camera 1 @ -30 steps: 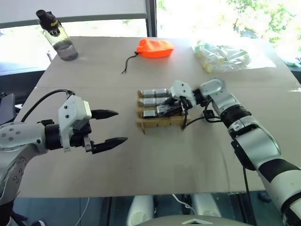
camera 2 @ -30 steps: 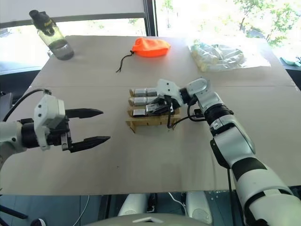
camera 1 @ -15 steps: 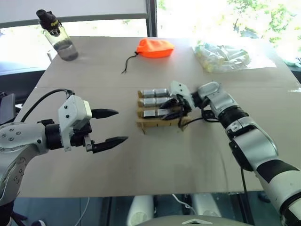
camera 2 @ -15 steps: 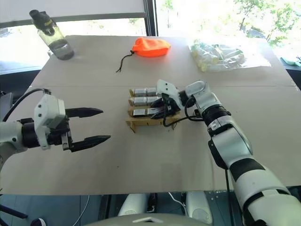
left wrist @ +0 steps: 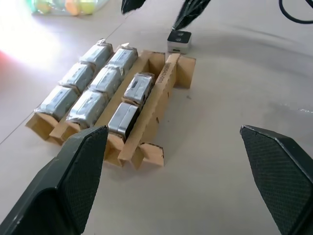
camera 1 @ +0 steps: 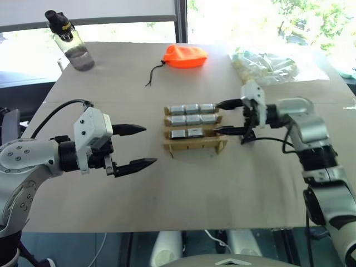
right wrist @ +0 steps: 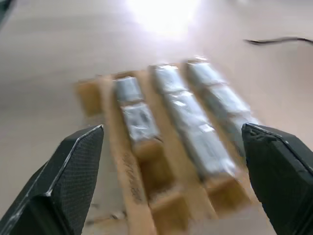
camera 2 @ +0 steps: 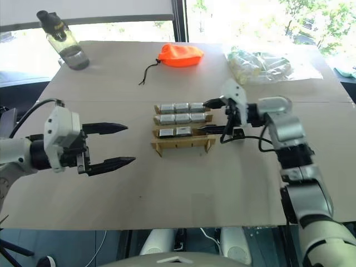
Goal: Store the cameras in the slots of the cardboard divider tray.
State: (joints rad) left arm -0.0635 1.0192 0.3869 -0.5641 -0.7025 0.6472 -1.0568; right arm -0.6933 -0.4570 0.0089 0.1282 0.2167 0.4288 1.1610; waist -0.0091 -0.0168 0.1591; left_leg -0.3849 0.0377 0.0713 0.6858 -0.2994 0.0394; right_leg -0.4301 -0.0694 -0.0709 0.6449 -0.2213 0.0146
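A: Where are the cameras (camera 1: 192, 108) now?

B: Eight sit in the tray (camera 1: 194, 146), in the middle of the table (camera 1: 167, 194). The far and middle rows are full. The near row has two, and its slot (left wrist: 155, 61) at the right end is empty. One more camera (left wrist: 179, 41) lies loose on the table, just beside the tray's right end.

A: And the grippers?

B: The right gripper (camera 1: 218, 117) hangs at that same end, jaws wide apart, holding nothing. Its fingers point left along the rows, and the loose camera is under the base of its fingers. The left gripper (camera 1: 149, 144) has its jaws apart too and is empty, its fingertips a short way left of the tray.

A: So which arm takes it?

B: The right one, I think. It is much nearer, and the free slot is just left of the camera.
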